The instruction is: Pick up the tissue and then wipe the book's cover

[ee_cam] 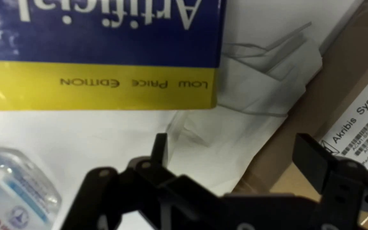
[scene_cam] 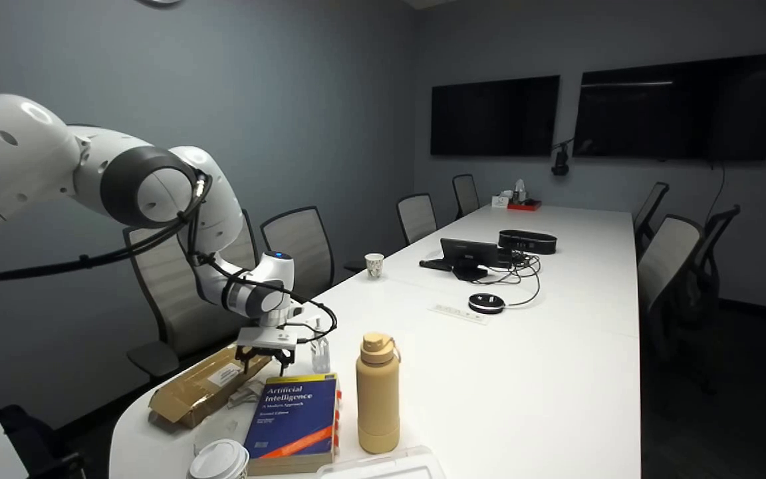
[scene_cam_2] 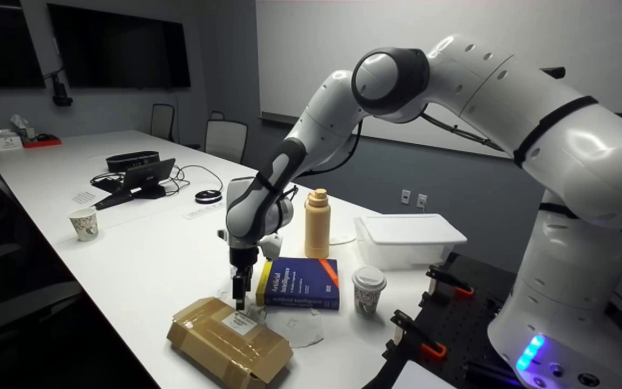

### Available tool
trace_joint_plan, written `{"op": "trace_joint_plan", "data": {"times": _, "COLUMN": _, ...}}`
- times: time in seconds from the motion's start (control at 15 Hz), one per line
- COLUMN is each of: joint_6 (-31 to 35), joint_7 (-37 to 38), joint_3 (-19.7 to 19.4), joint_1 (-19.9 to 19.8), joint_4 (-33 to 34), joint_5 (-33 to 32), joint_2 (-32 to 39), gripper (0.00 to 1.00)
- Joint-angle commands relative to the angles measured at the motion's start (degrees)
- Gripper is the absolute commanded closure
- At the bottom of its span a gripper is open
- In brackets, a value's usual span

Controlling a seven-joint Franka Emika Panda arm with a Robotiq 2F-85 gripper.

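The book (scene_cam: 295,416) lies flat with its blue cover up in both exterior views (scene_cam_2: 303,278). In the wrist view its blue and yellow cover (ee_cam: 107,44) fills the upper left. White crumpled tissue (ee_cam: 267,86) lies between the book and the cardboard box in the wrist view. It also shows in both exterior views, as a crumpled part (scene_cam: 247,394) and a flatter sheet (scene_cam_2: 299,326). My gripper (ee_cam: 231,140) is open and empty, pointing down above the tissue and the box edge. It shows in both exterior views (scene_cam: 264,364) (scene_cam_2: 239,302). Its exact height over the tissue is unclear.
A cardboard box (scene_cam_2: 230,343) lies beside the tissue. A clear sanitizer bottle (scene_cam: 320,352) stands near the gripper. A tan bottle (scene_cam: 378,396), a lidded paper cup (scene_cam_2: 368,292) and a plastic bin (scene_cam_2: 411,243) stand around the book. Another paper cup (scene_cam_2: 84,224) stands farther off.
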Motion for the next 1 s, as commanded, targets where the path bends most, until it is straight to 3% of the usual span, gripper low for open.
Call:
{"op": "trace_joint_plan", "data": {"times": 0.0, "joint_6": -4.0, "joint_7": -1.0, "joint_3": 0.4, "joint_1": 0.7, "joint_4": 5.8, "joint_5": -1.4, "joint_2": 3.5, "gripper": 0.0}}
{"op": "trace_joint_plan", "data": {"times": 0.93, "joint_6": -8.7, "joint_7": -1.9, "joint_3": -0.7, "joint_1": -0.1, "joint_4": 9.3, "joint_5": -1.9, "joint_2": 4.3, "gripper": 0.0}}
